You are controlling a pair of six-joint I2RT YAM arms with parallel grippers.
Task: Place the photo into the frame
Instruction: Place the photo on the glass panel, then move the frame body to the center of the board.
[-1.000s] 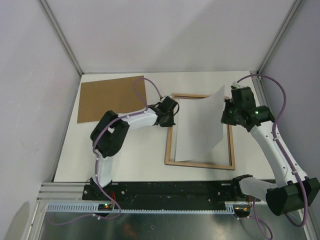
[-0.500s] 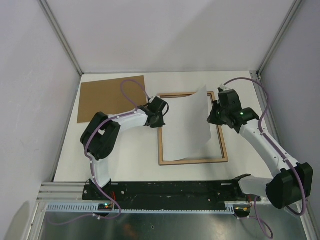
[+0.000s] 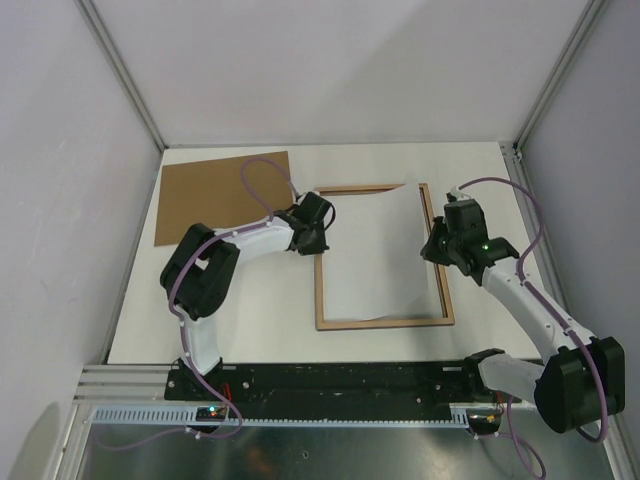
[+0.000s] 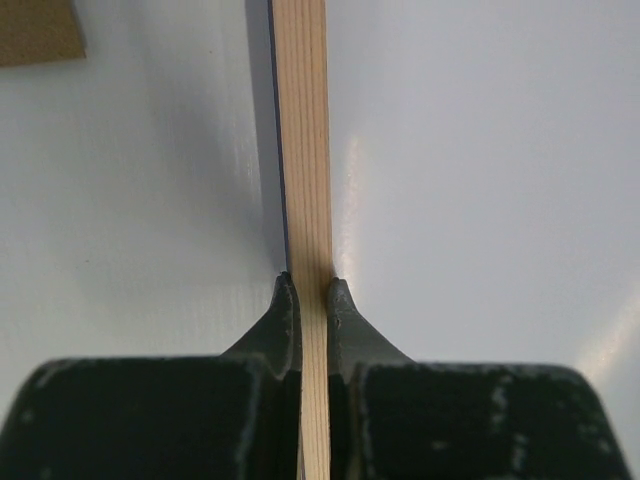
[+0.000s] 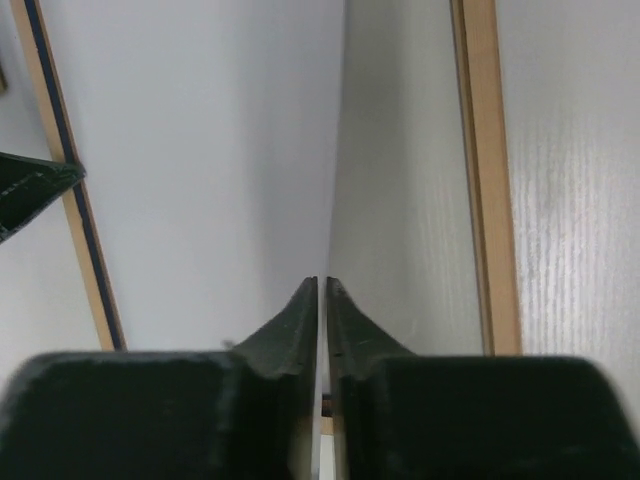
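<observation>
The frame (image 3: 385, 322) lies with its light wood back up on the white table. The photo (image 3: 375, 250) rests over its opening, plain white back up, its right edge slightly raised. My left gripper (image 3: 312, 228) is shut on the frame's left rail; in the left wrist view the wooden rail (image 4: 300, 130) runs straight out from between the fingers of the left gripper (image 4: 310, 285). My right gripper (image 3: 437, 245) is at the photo's right edge. In the right wrist view the right gripper (image 5: 322, 283) is shut on that thin edge of the photo (image 5: 200, 150), beside the frame's right rail (image 5: 480, 170).
A plain brown backing board (image 3: 222, 195) lies flat at the back left, its corner showing in the left wrist view (image 4: 35, 30). Grey walls and aluminium posts enclose the table on three sides. The arm bases sit on the black rail at the near edge.
The frame has slid left with my left gripper. My right gripper came left and down, and the photo went from standing tilted to lying almost flat over the frame.
</observation>
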